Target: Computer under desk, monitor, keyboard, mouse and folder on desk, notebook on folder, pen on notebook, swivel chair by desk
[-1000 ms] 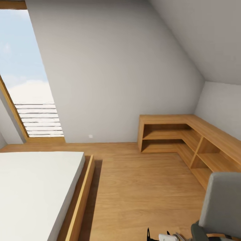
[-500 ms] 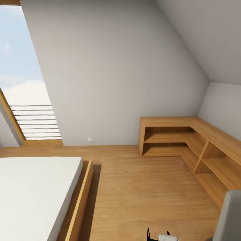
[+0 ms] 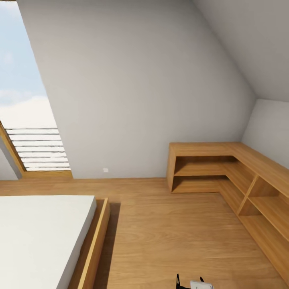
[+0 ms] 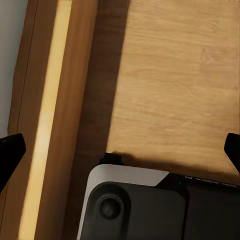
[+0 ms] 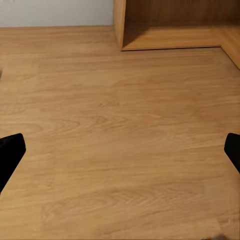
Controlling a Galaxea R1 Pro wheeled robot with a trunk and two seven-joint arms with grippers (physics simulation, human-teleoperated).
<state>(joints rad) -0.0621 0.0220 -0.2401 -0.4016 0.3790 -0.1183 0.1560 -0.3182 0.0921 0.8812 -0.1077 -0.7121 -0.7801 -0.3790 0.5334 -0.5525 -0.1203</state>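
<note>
One bed, one corner shelf unit, one window. Both sets of jaws spread wide, holding nothing, bare wooden floor between their tips. None of the task's things are visible.

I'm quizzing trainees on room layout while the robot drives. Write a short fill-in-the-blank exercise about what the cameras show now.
1. The low shelf unit in the corner is made of ____.
2. The bed has a ____ mattress.
3. The slanted window looks out on ____.
4. The right gripper hangs over bare ____, its fingertips wide apart.

Missing words: wood; white; sky; floor
</note>
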